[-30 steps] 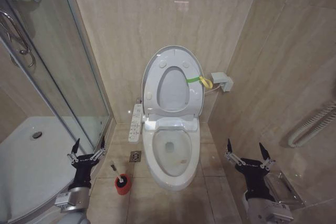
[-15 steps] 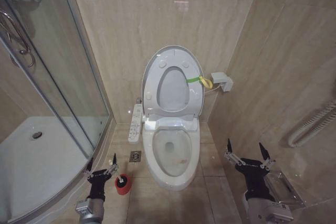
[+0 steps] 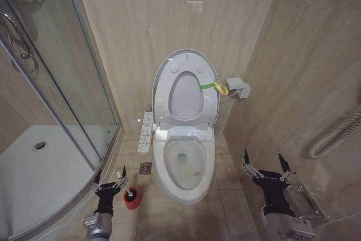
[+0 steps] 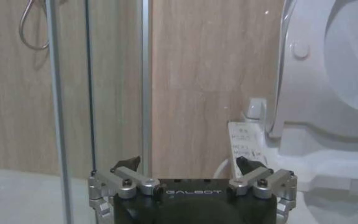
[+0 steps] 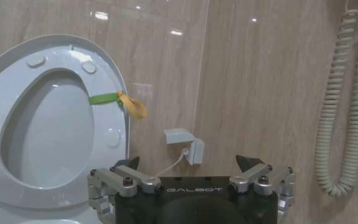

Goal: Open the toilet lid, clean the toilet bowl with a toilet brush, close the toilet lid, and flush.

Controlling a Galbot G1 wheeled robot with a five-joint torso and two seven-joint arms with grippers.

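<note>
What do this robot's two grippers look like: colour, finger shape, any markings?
Both look alike: the left gripper and right gripper have black bodies, silver metal knuckle links with bolts, and two dark pointed fingers. White GALBOT lettering marks each body, and grey metal wrist sections sit behind them.

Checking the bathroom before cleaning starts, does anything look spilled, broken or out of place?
Nothing stands out. The toilet lid is up, the toilet brush sits in its red holder beside the toilet bowl, floor looks dry.

White toilet lid (image 3: 186,91), yellow-green strap (image 3: 213,87), red holder cup (image 3: 131,199)
</note>
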